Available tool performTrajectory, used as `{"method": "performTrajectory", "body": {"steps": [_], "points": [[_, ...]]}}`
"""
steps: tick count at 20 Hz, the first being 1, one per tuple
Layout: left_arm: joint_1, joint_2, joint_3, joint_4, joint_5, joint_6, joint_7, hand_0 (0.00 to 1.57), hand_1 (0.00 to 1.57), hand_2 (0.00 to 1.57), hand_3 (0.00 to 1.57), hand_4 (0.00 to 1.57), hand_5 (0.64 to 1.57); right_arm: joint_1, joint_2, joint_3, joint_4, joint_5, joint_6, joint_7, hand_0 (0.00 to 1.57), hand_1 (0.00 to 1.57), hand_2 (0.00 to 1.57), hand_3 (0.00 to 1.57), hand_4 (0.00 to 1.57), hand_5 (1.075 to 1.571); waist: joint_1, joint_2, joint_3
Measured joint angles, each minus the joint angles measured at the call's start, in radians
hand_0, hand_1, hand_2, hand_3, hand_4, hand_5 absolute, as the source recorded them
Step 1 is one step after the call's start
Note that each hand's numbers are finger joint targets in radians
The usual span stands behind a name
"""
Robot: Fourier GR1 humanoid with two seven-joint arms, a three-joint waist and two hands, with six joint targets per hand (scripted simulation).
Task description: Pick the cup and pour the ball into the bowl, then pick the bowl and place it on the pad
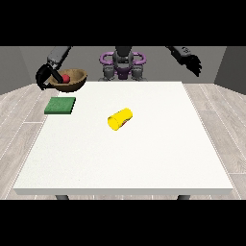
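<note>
Arm at the view's left bent low, its hand point(44, 77) with fingers curled. Arm at the view's right raised outward, hand point(194, 63) hanging relaxed.

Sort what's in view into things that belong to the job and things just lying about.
Job:
wooden bowl, held up by the robot hand at the view's left
red ball inside it
yellow cup, on its side
green pad

Lying about:
nothing else on the white table

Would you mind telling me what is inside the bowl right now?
A red ball lies in the bowl, which the hand at the view's left holds. The bowl's near wall hides its bottom.
</note>
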Motion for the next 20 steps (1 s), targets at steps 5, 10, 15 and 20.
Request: {"method": "performTrajectory", "body": {"steps": [5,10,15,20], "points": [[-0.023,0.184,0.155,0.062,0.123,-0.149,-0.032,0.0,0.0,0.0,0.0,1.27,1.571,0.022,-0.04,-0.054,0.004,-0.03,0.002,-0.086,1.57,1.57,1.57,0.0,0.8,1.566,0.023,0.074,-0.0001],[-0.033,0.3,0.25,0.169,0.187,-0.255,-0.09,0.0,0.0,0.0,0.0,1.19,1.557,0.009,-0.035,-0.076,-0.001,-0.046,-0.012,-0.128,1.57,1.57,1.57,0.0,0.75,1.566,0.023,0.13,-0.0003],[-0.049,0.341,0.275,0.181,0.208,-0.281,-0.102,0.0,0.0,0.0,0.0,1.19,1.558,-0.016,-0.088,-0.127,0.056,-0.06,-0.036,-0.141,1.22,1.22,1.41,1.3,0.0,1.553,0.031,0.176,0.0001],[-0.057,0.358,0.287,0.175,0.223,-0.297,-0.12,0.0,0.0,0.0,0.0,1.18,1.552,-0.054,-0.135,-0.16,0.128,-0.076,-0.019,-0.144,0.32,0.32,0.48,0.73,0.0,1.495,0.047,0.223,0.0003]]}}
